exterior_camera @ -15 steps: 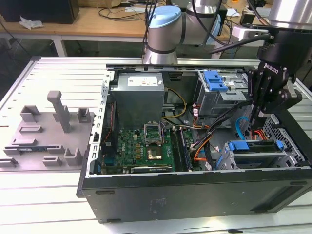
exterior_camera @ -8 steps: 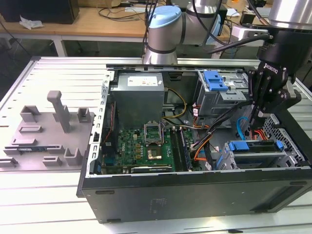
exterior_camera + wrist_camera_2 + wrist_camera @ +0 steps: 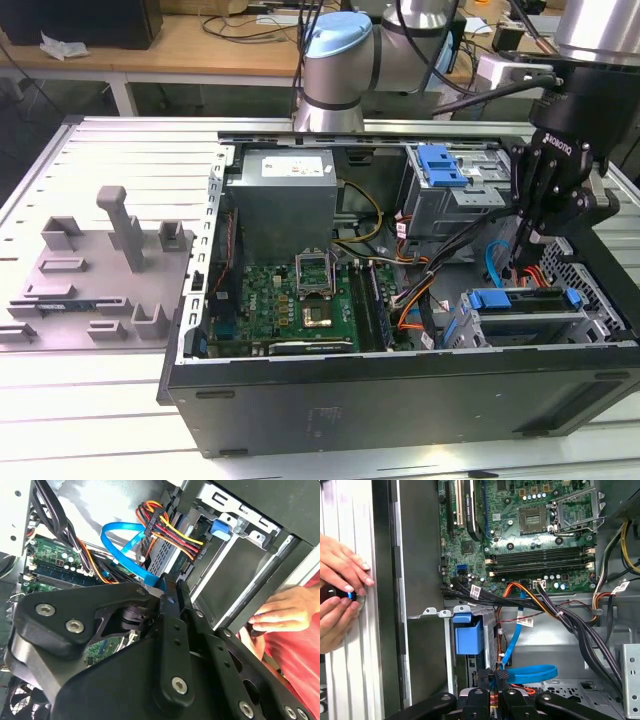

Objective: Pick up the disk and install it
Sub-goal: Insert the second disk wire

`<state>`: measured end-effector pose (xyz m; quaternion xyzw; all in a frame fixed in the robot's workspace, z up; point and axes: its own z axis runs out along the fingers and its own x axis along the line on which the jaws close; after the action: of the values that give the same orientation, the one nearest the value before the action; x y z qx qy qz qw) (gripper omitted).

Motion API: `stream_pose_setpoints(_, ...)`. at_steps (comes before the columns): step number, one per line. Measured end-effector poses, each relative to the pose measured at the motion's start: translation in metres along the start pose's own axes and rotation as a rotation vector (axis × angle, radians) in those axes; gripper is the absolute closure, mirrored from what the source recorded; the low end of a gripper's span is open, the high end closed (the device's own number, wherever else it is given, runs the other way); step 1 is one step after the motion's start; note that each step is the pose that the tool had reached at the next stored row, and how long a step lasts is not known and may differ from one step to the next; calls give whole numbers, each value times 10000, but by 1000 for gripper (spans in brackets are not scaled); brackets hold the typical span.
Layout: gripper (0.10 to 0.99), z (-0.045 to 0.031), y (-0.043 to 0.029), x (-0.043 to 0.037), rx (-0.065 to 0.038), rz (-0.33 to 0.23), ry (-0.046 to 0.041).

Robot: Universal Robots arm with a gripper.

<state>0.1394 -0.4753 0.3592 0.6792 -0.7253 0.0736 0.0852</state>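
Gripper (image 3: 527, 243) hangs inside the open computer case (image 3: 400, 400) on the exterior view's right, just above the disk (image 3: 525, 322), which sits in its bay with its blue frame showing. In the first wrist view the black fingers (image 3: 499, 676) appear closed on a blue cable (image 3: 532, 672). A person's hands (image 3: 340, 597) rest on the table outside the case (holding some small dark object)

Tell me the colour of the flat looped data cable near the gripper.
Bright blue. The flat data cable shows best in the second wrist view, looping above the gripper.
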Motion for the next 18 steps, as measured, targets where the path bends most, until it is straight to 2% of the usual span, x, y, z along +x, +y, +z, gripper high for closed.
stream_pose_setpoints(1, 925, 5, -2, 21, -7, -3, -112)
stream_pose_setpoints(7, 925, 42, -43, 125, -20, -7, -329)
stream_pose_setpoints(10, 925, 59, -84, 175, -30, -10, -482)
stream_pose_setpoints(14, 925, 74, -105, 223, -40, -14, -733)
stream_pose_setpoints(15, 925, 78, -108, 238, -36, -16, -845)
stream_pose_setpoints(16, 925, 86, -110, 262, -33, -18, -1006)
stream_pose_setpoints(18, 925, 96, -111, 288, -36, -18, -1068)
